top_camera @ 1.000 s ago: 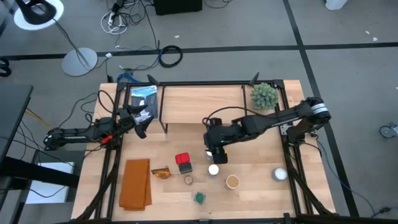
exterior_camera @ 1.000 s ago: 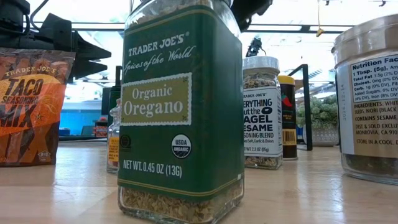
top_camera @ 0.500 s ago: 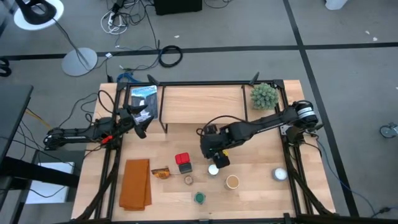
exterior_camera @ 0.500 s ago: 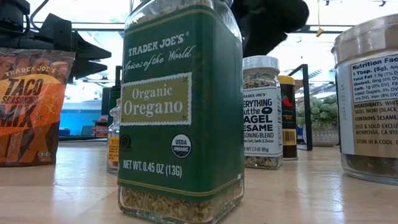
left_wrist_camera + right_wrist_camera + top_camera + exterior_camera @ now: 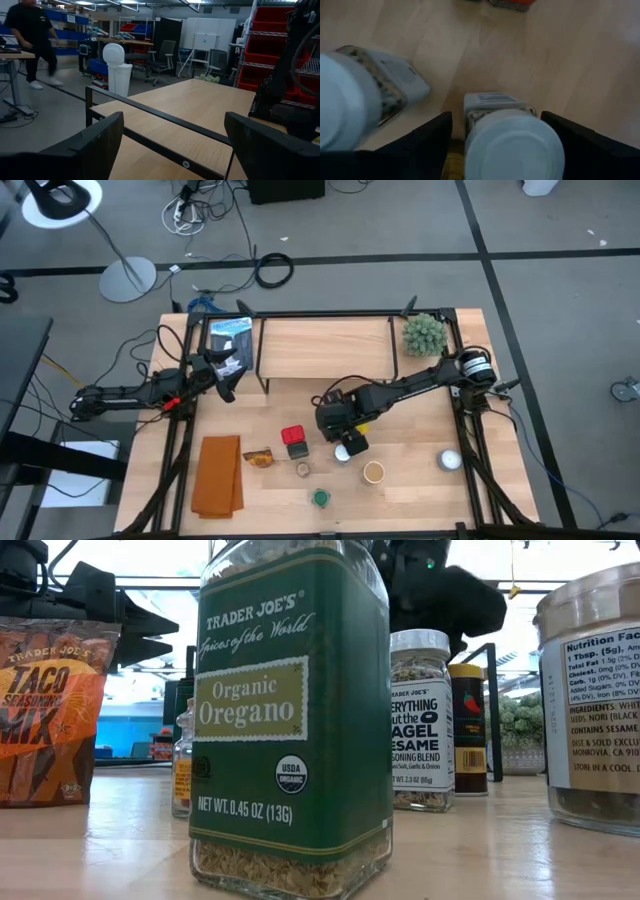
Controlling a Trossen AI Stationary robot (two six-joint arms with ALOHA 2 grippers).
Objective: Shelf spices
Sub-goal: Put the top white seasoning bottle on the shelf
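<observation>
My right gripper (image 5: pixel 346 443) (image 5: pixel 496 120) points steeply down, open, one finger on each side of a white-capped spice jar (image 5: pixel 512 142) that stands on the table; I see no touch. A second white-capped jar (image 5: pixel 355 100) stands close beside it. The red tin (image 5: pixel 294 440), a tan-lidded jar (image 5: pixel 303 470), a green-lidded oregano jar (image 5: pixel 320 498) (image 5: pixel 290 720) and a wider tan-lidded jar (image 5: pixel 374 472) stand near the front edge. The shelf (image 5: pixel 325 345) (image 5: pixel 200 110) stands on black legs at the far side. My left gripper (image 5: pixel 226 377) (image 5: pixel 172 130) waits open at the table's left edge.
An orange cloth (image 5: pixel 218 475) and a taco seasoning packet (image 5: pixel 258 458) (image 5: pixel 50 710) lie front left. A spiky green plant ball (image 5: pixel 424 332) sits far right, a white dome (image 5: pixel 450 460) front right. A person (image 5: pixel 32 35) walks in the room beyond the table.
My right gripper has come down and toward the table's left and near edges, tipping more steeply downward, until it stands around the white-capped jar. The yellow-capped jar has shifted a little; the other jars have stayed in place.
</observation>
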